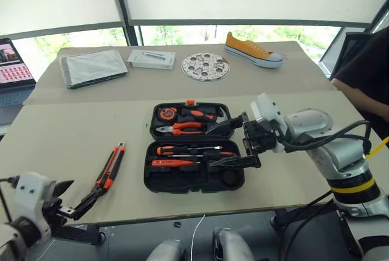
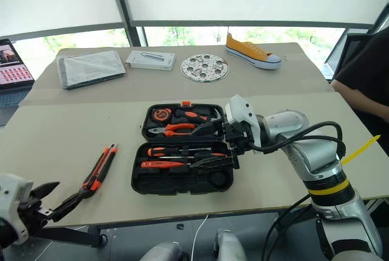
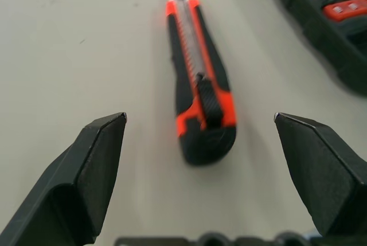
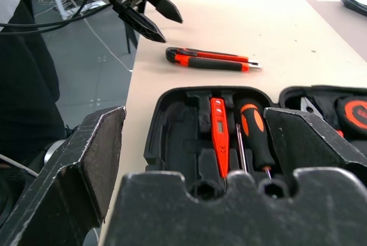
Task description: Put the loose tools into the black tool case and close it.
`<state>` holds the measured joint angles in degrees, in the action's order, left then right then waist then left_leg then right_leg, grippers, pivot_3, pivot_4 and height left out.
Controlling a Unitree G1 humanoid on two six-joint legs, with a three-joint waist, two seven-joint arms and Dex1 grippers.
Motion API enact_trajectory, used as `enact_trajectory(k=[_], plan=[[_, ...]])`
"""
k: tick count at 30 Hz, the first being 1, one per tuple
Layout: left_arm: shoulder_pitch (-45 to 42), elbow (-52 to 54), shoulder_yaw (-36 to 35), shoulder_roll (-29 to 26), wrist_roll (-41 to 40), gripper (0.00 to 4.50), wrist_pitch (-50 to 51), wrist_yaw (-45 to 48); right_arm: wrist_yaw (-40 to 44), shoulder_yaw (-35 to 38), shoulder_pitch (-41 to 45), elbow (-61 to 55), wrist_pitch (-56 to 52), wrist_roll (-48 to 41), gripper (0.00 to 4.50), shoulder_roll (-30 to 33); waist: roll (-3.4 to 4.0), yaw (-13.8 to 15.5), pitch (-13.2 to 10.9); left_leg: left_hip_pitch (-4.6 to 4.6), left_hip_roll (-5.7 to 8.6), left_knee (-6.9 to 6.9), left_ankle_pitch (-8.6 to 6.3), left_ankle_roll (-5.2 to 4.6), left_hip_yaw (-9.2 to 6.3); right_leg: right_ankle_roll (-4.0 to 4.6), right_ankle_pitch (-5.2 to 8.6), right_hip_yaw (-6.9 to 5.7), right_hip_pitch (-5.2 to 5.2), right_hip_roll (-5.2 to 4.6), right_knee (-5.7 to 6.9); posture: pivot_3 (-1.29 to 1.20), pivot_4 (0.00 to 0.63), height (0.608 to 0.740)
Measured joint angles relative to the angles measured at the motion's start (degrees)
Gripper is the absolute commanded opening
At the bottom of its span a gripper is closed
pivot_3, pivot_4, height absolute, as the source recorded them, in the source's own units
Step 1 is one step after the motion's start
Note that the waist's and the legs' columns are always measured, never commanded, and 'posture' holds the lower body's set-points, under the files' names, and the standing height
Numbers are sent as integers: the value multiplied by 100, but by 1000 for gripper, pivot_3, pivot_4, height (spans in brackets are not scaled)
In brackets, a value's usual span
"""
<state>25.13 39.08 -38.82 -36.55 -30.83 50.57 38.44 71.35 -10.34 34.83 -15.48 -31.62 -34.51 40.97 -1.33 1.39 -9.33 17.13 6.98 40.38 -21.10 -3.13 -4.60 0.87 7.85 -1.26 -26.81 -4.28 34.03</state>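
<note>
- Two grippers, both spread and holding nothing, flank the open black tool case [image 1: 194, 151], the landmark for every place below.
- Left gripper [image 1: 68, 199]: well to the left of the case and nearer the table's front edge, fingers wide apart, pointing at the utility knife.
- Utility knife [image 1: 110, 166]: flat on the table [image 1: 55, 133] left of the case, apart from it, just past the left gripper's fingertips [image 3: 94, 160] and touching neither; its butt end faces that gripper.
- Case, near half: a slim orange tester screwdriver [image 4: 218, 134] and a black-and-orange screwdriver [image 4: 256, 131] lie side by side in moulded slots; a second orange-handled driver [image 1: 170, 150] sits beside them.
- Case, far half: orange-handled pliers [image 1: 182, 128] and a tape measure [image 1: 166, 114] in their slots.
- Right gripper [image 1: 236, 144]: over the case's right end, fingers wide apart, one finger above each half, clasping nothing.
- Beyond the case: a grey folded cloth [image 1: 92, 66], a white box [image 1: 151, 59], a round perforated disc [image 1: 205, 66] and an orange shoe [image 1: 253, 50].
</note>
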Motion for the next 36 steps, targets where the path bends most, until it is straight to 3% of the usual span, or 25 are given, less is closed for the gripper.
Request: enact_trajectory(k=[7,10,14,16,21,26,29,36], plan=[[-1081,-803,1092,-519,198,4437,767,-566,-315,110,-285,-477,-43,-3,4500,51,2,-137,1,6,11,-7,-2,4,8,2,-2,-15,-22,0,-1,0,150,737],[-1174,-912,1286,-677,215,3740,829,-566,-418,177,-304,-582,-66,-3,4500,55,22,-130,4,4,11,-8,-2,8,9,3,-2,-14,-22,-3,1,0,150,737],[-1288,-1120,1385,-718,250,2281,777,-579,-537,226,-346,-655,-106,-6,4500,87,31,-105,9,0,10,-8,1,13,10,3,-2,-10,-18,-4,3,0,150,737],[-1359,-1294,1399,-806,247,1773,660,-474,-575,252,-408,-678,-137,-13,4500,144,40,-84,14,0,11,-8,1,13,10,3,-2,-9,-18,-4,3,0,150,737],[-1917,-1895,1631,-1535,178,1737,-100,623,-662,545,-586,-899,-478,-231,4500,462,22,-35,4,23,9,-1,1,14,0,8,-5,-28,-25,-5,0,0,150,737],[-3356,-1904,2232,-2385,-48,1737,-1321,2459,-779,895,-1198,-1368,-664,-322,4500,802,19,-46,1,23,17,2,1,14,4,8,-7,-41,-24,-16,-4,0,150,737],[-4412,-2047,3283,-2443,-23,1737,-1583,3352,-863,1115,-1521,-1607,-730,-414,4500,924,20,-104,0,23,15,1,1,14,5,10,-8,-42,-24,-18,-8,0,150,737],[-5505,-2445,5368,-1974,848,1737,-2116,4433,-1310,1454,-1966,-2086,-895,-593,4500,1013,18,-199,-2,27,-2,11,1,15,9,25,-15,-15,-23,-19,-7,0,150,737]])
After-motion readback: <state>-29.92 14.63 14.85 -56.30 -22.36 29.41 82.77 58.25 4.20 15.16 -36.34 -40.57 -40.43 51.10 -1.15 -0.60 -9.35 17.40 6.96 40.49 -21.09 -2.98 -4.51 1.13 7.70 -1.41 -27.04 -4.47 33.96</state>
